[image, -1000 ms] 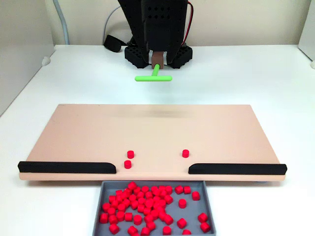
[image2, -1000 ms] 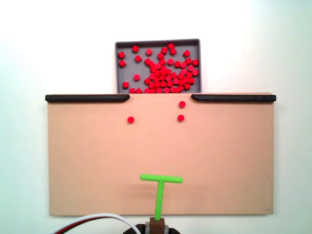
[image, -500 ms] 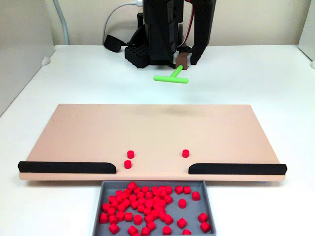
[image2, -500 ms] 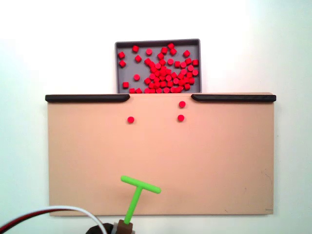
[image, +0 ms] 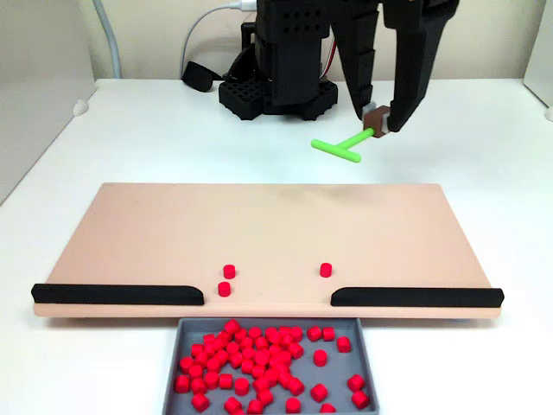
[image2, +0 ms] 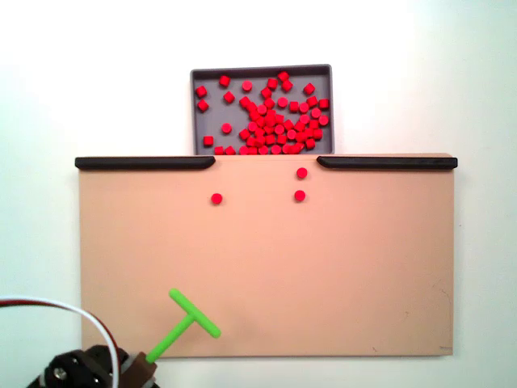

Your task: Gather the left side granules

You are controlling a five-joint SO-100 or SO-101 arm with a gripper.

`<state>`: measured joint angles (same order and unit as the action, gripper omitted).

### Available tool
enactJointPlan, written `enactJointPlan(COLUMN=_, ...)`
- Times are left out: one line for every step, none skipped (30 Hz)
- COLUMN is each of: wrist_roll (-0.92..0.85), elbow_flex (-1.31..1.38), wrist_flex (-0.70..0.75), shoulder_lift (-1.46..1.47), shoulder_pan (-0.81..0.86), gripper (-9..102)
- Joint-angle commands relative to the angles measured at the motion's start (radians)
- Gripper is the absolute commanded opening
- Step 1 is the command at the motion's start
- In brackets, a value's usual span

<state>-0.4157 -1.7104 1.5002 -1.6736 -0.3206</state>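
Observation:
Three loose red granules lie on the tan board (image: 155, 233) close to its low edge: a pair (image: 226, 279) and a single one (image: 326, 270). From above, the pair (image2: 300, 183) is right of the single granule (image2: 216, 198). My gripper (image: 378, 119) hangs behind the board's far right part, shut on the brown handle of the green T-shaped tool (image: 346, 145). In the view from above, the gripper (image2: 133, 373) is at the bottom left and the tool (image2: 190, 315) reaches over the board's near left corner, well away from the granules.
Two black rails (image: 117, 295) (image: 416, 296) line the board's edge, with a gap between them. Below the gap stands a grey tray (image: 180, 341) holding a dense heap of red pellets (image: 259, 359). The arm's black base (image: 276, 91) and cables (image: 203, 35) are at the back.
The arm swung the green tool rightward in the front view, leftward in the view from above, and turned its crossbar to a slant. The granules stayed put.

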Motion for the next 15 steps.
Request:
enactJointPlan(wrist_roll=0.081, elbow_flex=0.097, wrist_flex=-0.002, shoulder_lift=0.04, shoulder_pan=-0.009, gripper=0)
enactJointPlan(wrist_roll=0.107, elbow_flex=0.12, wrist_flex=-0.002, shoulder_lift=0.063, shoulder_pan=-0.009, gripper=0)
enactJointPlan(wrist_roll=0.133, elbow_flex=0.141, wrist_flex=-0.002, shoulder_lift=0.084, shoulder_pan=-0.009, gripper=0)
enactJointPlan(wrist_roll=0.152, elbow_flex=0.16, wrist_flex=-0.002, shoulder_lift=0.104, shoulder_pan=-0.009, gripper=0)
enactJointPlan(wrist_roll=0.164, elbow_flex=0.176, wrist_flex=-0.002, shoulder_lift=0.126, shoulder_pan=-0.009, gripper=0)
enactJointPlan(wrist_roll=0.176, elbow_flex=0.196, wrist_flex=-0.002, shoulder_lift=0.147, shoulder_pan=-0.009, gripper=0)
enactJointPlan(wrist_roll=0.189, elbow_flex=0.221, wrist_flex=-0.002, shoulder_lift=0.172, shoulder_pan=-0.005, gripper=0)
enactJointPlan(wrist_roll=0.193, elbow_flex=0.245, wrist_flex=-0.002, shoulder_lift=0.193, shoulder_pan=-0.002, gripper=0)
enactJointPlan(wrist_roll=0.199, elbow_flex=0.27, wrist_flex=-0.002, shoulder_lift=0.215, shoulder_pan=0.002, gripper=0)
enactJointPlan(wrist_roll=0.204, elbow_flex=0.29, wrist_flex=-0.002, shoulder_lift=0.235, shoulder_pan=0.005, gripper=0)
enactJointPlan(wrist_roll=0.206, elbow_flex=0.307, wrist_flex=-0.002, shoulder_lift=0.252, shoulder_pan=0.006, gripper=0)
enactJointPlan(wrist_roll=0.21, elbow_flex=0.319, wrist_flex=-0.002, shoulder_lift=0.265, shoulder_pan=0.008, gripper=0)
enactJointPlan(wrist_roll=0.215, elbow_flex=0.328, wrist_flex=-0.002, shoulder_lift=0.276, shoulder_pan=0.009, gripper=0)
enactJointPlan(wrist_roll=0.221, elbow_flex=0.333, wrist_flex=-0.002, shoulder_lift=0.284, shoulder_pan=0.011, gripper=0)
enactJointPlan(wrist_roll=0.225, elbow_flex=0.339, wrist_flex=-0.002, shoulder_lift=0.291, shoulder_pan=0.012, gripper=0)
